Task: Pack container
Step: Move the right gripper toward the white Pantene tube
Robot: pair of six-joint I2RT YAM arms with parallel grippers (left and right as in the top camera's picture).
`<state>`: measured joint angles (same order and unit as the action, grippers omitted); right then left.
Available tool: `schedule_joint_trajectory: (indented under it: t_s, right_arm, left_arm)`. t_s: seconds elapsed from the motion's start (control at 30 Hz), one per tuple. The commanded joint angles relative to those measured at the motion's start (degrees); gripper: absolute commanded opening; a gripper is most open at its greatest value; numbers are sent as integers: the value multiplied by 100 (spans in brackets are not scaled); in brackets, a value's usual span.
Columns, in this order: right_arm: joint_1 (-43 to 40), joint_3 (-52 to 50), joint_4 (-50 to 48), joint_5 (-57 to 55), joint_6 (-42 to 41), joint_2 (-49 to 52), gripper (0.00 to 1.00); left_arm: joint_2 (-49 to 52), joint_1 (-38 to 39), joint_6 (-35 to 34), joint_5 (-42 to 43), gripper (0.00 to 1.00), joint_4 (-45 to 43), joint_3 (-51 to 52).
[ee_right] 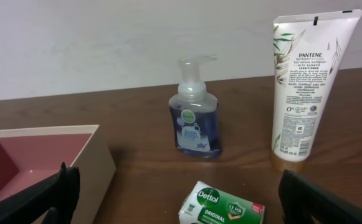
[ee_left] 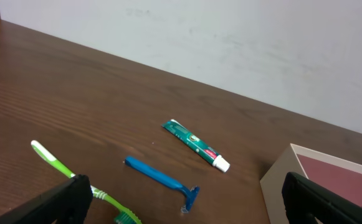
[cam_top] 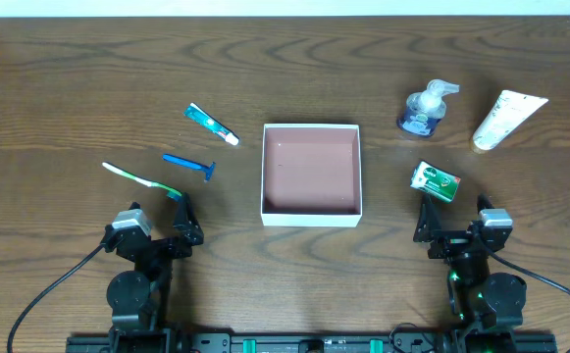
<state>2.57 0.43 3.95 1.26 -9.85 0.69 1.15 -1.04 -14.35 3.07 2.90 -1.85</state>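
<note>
We note left fingers (ee_left: pixel 56 202) and right fingers (ee_right: pixel 330 202) spread wide, gripping nothing. The container (cam_top: pixel 311 167) sits empty mid-way along the desk (cam_top: pixel 69 98), between the arms. Our worry is the toothbrush (cam_top: pixel 142 179): it lies flat, so fingertips may scrape wood and skid off.

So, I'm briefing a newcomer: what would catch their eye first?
The empty white-walled container sits in the middle of the table. To its left lie a toothpaste tube, blue razor and green toothbrush; to its right stand a blue pump bottle and a white Pantene tube, with a green soap box in front.
</note>
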Motion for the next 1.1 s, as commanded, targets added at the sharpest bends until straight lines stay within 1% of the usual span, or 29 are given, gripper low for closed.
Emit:
schedule_joint_trajectory:
  t_s: [0.0, 0.73, 0.87, 0.9, 1.0, 1.07]
  right_arm:
    - [50, -11, 33, -81, -15, -24, 99]
    - [50, -11, 33, -81, -15, -24, 99]
    - [48, -11, -109, -619, -96, -26, 99]
    - [48, -11, -297, -621, -166, -26, 99]
    - [50, 17, -706, -131, -361, -26, 99]
    - [50, 116, -721, 131, -363, -24, 99]
  left_arm:
    - [20, -28, 15, 57, 98, 83, 162]
    - [20, -28, 15, 57, 98, 83, 162]
    - [20, -28, 15, 57, 98, 83, 162]
    - [20, -28, 15, 57, 98, 83, 162]
    - [20, -28, 15, 57, 98, 83, 162]
    - [20, -28, 15, 57, 98, 83, 162]
